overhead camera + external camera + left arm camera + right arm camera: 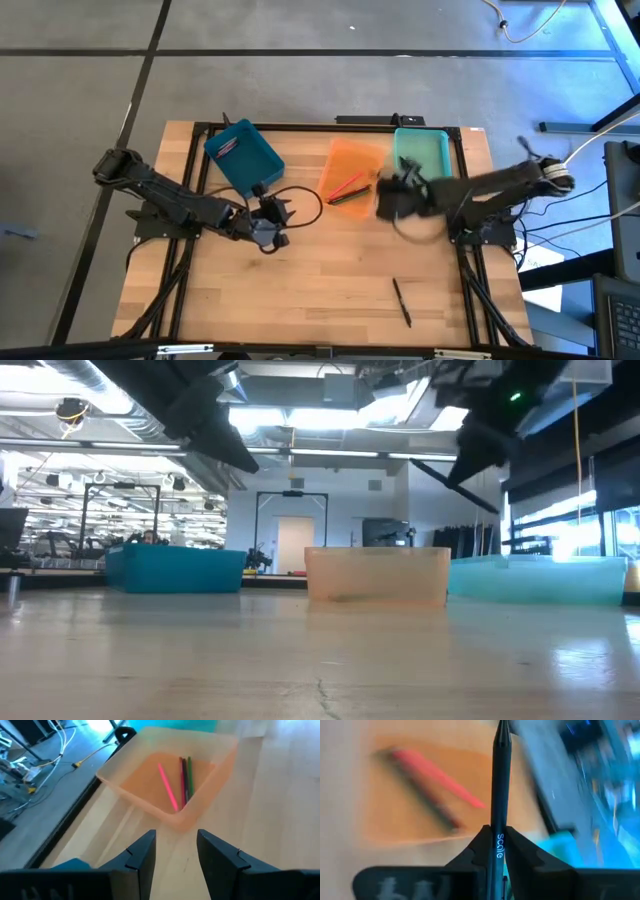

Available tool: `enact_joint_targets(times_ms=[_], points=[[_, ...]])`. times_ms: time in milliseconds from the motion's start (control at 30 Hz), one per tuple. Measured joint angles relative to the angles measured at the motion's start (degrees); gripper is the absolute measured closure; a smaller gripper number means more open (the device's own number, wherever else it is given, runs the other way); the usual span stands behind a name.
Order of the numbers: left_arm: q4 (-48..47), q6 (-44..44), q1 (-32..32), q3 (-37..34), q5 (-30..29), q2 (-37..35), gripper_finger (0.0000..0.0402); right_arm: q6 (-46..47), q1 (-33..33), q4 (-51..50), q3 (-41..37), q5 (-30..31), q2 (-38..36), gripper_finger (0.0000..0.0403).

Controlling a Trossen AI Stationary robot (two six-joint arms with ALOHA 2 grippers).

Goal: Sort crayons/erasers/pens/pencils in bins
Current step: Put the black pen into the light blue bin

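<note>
My right gripper (388, 197) hangs over the table just right of the orange bin (352, 172), shut on a black pen (501, 780) with white lettering. The orange bin holds a pink pencil (168, 786) and dark red and green ones (186, 777). A teal bin (420, 155) stands to its right and a blue bin (243, 152) to its left. My left gripper (175, 837) is open and empty, left of the orange bin. A second black pen (401, 300) lies flat on the table near the front. My right gripper pinches the pen's barrel (499, 822) between its two fingers, at the printed lettering. The pen runs across the fingers and sticks out on both sides of their tips, its pointed end (502, 729) forward. It is lifted clear of the table.
The three bins stand in a row along the table's far edge, also in the low view: blue (175, 570), orange (377, 573), teal (540, 578). Bare wood (320, 290) lies in front of them. A black cable (300, 205) loops beside my left gripper.
</note>
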Motion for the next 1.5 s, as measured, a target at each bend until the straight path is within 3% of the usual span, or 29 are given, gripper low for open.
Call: enact_joint_targets(times_ms=[133, 300, 500, 667, 767, 1033, 1300, 1500], points=[[5.2, 0.8, 0.0, -3.0, 3.1, 0.0, 0.0266, 8.2, -13.5, -1.4, -2.4, 0.1, -3.7, 0.0358], [8.3, 0.5, 0.0, -6.6, 4.4, 0.0, 0.0266, 12.1, -26.0, -2.4, -6.4, -6.3, -4.3, 0.0357], [9.4, -0.6, 0.8, -7.9, 4.8, 0.0, 0.0266, 13.2, -32.9, 2.3, -12.9, -8.2, -3.9, 0.0338], [11.9, -0.5, 1.3, -7.9, 5.6, 0.0, 0.0266, 11.2, -36.3, 10.6, -17.9, -14.2, -3.9, 0.0299], [12.8, 0.6, 1.6, -7.9, 6.3, 0.0, 0.0266, 10.0, -37.0, 11.6, -18.8, -14.8, -3.9, 0.0272], [12.8, 1.0, 1.6, -7.9, 7.4, 0.0, 0.0266, 8.6, -32.6, 4.1, -12.9, -13.5, -7.6, 0.023], [12.9, 1.1, 1.6, -7.9, 7.4, 0.0, 0.0266, 19.2, -17.1, -6.4, -2.8, -9.7, -10.5, 0.0228], [12.9, 1.0, 1.0, -7.9, 8.4, 0.0, 0.0266, 32.6, -3.3, -6.7, -1.0, -15.8, -5.5, 0.0242]])
